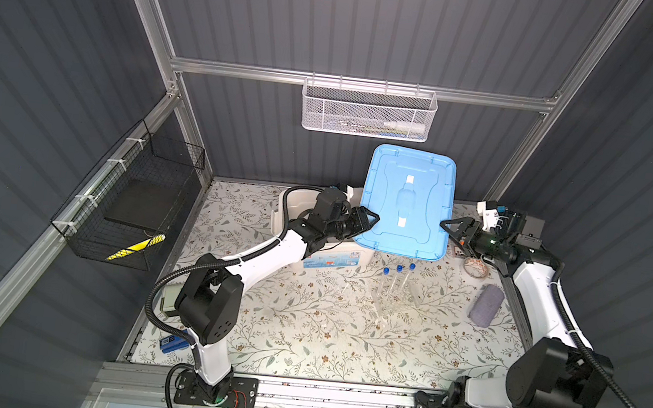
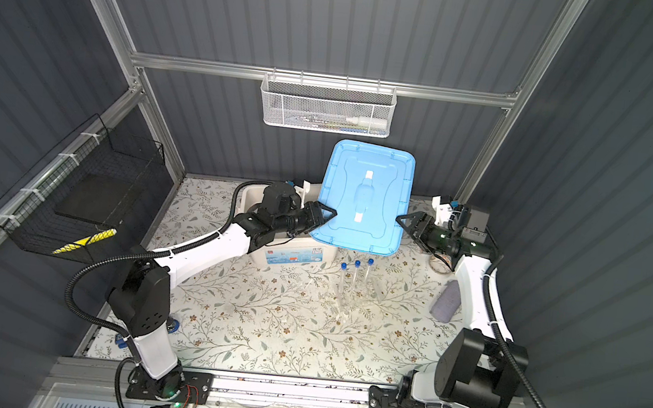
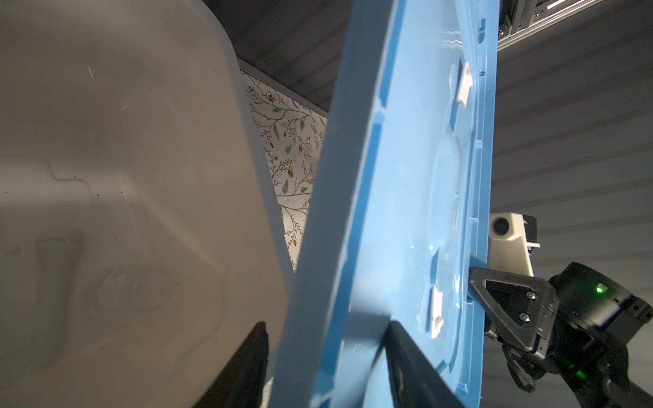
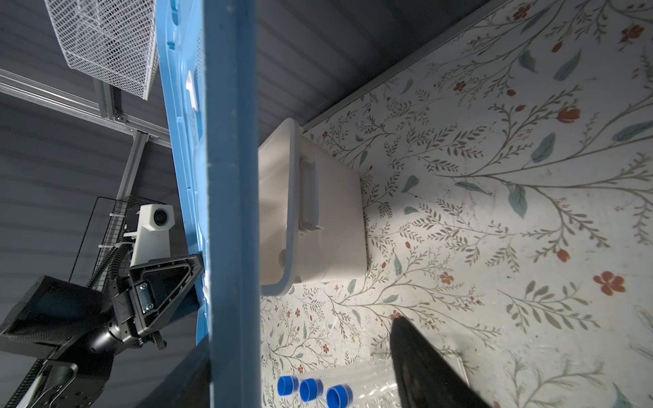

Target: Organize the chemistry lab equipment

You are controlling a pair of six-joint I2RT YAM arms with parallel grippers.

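Left gripper (image 1: 373,218) clamped on one blue lid (image 1: 408,172); right gripper (image 1: 444,223) jaws apart, astride its opposite edge. Three capped tubes (image 1: 397,278) stand in one clear rack (image 1: 388,308), centre frame, below-left of right gripper.

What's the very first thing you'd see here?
The big blue lid, raised beside the white bin at the back of the table. The left pincer grips one edge; the right pincer stands open around the opposite edge. Three blue-capped test tubes stand mid-table.
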